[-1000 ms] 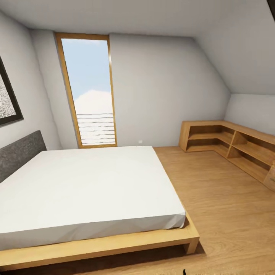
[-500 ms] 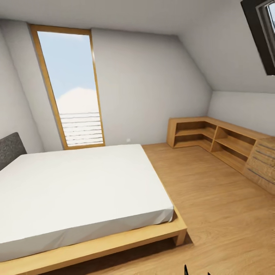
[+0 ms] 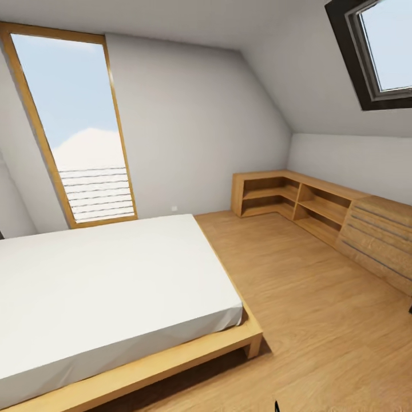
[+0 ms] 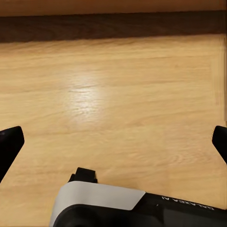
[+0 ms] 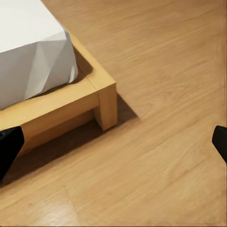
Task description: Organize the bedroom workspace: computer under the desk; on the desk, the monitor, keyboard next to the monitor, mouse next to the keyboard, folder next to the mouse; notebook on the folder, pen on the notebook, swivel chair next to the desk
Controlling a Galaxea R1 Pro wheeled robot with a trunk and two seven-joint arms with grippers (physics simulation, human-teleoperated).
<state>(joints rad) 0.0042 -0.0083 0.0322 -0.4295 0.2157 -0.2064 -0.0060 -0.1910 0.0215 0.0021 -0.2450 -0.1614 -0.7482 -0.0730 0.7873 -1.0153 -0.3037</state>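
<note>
The desk, swivel chair, computer, monitor, keyboard, mouse, folder, notebook and pen are out of view. The head view looks across a bedroom. In the left wrist view my left gripper (image 4: 113,146) is open, its black fingertips (image 4: 9,144) far apart over bare wooden floor (image 4: 118,94), with nothing between them. In the right wrist view my right gripper (image 5: 113,149) is also open and empty, hanging over the floor just off the corner leg of the bed frame (image 5: 106,101).
A low bed (image 3: 103,286) with a white mattress on a light-wood frame takes up the left half. A low light-wood shelf cabinet (image 3: 309,209) runs along the far right wall. A tall window (image 3: 74,131) and a roof window (image 3: 383,51) are in the walls. Open wooden floor (image 3: 309,309) lies between bed and cabinet.
The whole head view has swung to the right: the bed and tall window slid left, the headboard left the picture, and the roof window and more of the cabinet came in.
</note>
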